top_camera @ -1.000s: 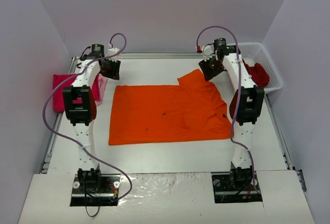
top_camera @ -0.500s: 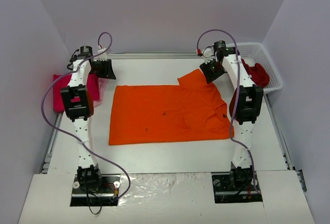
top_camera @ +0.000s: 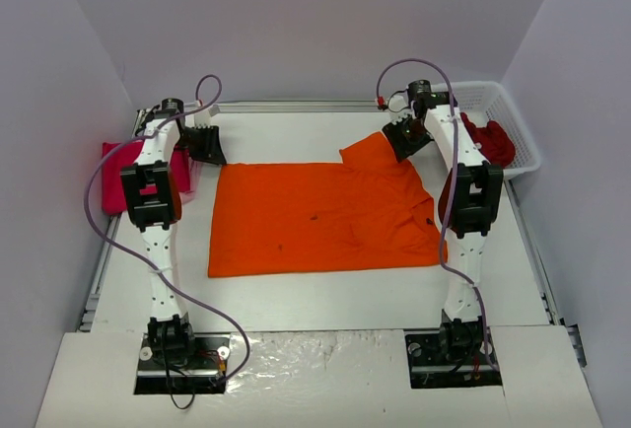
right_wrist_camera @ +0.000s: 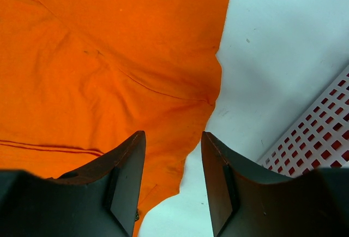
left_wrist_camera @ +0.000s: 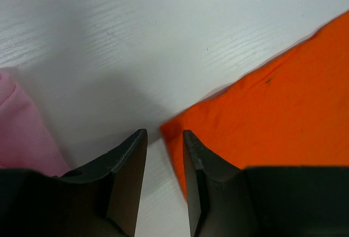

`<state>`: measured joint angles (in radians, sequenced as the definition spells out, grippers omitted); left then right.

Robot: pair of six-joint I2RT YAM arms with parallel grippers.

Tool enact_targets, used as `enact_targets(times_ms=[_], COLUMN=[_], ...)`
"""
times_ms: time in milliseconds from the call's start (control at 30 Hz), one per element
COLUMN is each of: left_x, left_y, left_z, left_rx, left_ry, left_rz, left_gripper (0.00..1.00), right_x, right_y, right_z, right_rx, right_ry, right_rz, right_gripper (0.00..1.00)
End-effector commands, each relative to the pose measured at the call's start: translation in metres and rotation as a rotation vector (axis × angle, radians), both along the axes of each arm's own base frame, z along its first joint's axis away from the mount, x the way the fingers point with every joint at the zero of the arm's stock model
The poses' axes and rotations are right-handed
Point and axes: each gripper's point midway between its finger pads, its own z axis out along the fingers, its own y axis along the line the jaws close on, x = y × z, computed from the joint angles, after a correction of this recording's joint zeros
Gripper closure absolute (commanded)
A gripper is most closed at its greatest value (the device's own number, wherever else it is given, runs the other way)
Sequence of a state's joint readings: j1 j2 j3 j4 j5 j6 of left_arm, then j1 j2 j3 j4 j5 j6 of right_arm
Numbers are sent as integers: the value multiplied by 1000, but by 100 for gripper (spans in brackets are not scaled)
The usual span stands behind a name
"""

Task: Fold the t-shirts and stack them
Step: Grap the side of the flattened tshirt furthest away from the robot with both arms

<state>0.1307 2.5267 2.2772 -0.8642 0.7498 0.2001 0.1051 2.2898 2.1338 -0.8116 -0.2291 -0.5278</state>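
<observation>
A bright orange t-shirt (top_camera: 325,216) lies spread flat in the middle of the table, one sleeve pointing to the far right. My left gripper (top_camera: 205,145) hangs low at its far left corner. In the left wrist view the jaws (left_wrist_camera: 164,138) stand narrowly open, with the orange corner (left_wrist_camera: 262,117) lying on the table between the tips, not pinched. My right gripper (top_camera: 399,139) hovers over the sleeve. Its jaws (right_wrist_camera: 173,141) are open above the sleeve's edge (right_wrist_camera: 109,57). A magenta-pink t-shirt (top_camera: 113,164) and a pale pink one (left_wrist_camera: 22,133) lie at the left edge.
A white lattice basket (top_camera: 529,147) stands at the far right and holds a dark red t-shirt (top_camera: 490,142). Its wall (right_wrist_camera: 322,133) shows close to my right gripper. Metal rails run along the table's back and sides, with grey walls all round.
My left gripper swung left, then came down toward the orange shirt's far left corner, its jaws narrowing a little. The right gripper has barely shifted.
</observation>
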Motion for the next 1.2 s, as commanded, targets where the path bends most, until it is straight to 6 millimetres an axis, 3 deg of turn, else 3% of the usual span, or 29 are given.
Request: enact_targets(times_ms=[0, 533, 767, 900, 1167], left_x=[-3, -26, -34, -38, -38], left_y=[1, -25, -13, -1, 5], left_z=[9, -4, -20, -28, -25], left_rx=[41, 99, 190, 263, 301], left_ry=[-14, 20, 53, 62, 47], left_rz=[-16, -127, -130, -119, -108], left_gripper=[68, 74, 76, 87, 98], right_x=[-8, -11, -13, -11, -1], right_y=[-5, -13, -18, -18, -14], right_z=[-12, -18, -17, -17, -10], right_rx=[-27, -75, -100, -103, -92], right_ry=[47, 61, 61, 58, 25], right_rz=[6, 3, 0, -1, -5], right_gripper=[59, 58, 59, 59, 58])
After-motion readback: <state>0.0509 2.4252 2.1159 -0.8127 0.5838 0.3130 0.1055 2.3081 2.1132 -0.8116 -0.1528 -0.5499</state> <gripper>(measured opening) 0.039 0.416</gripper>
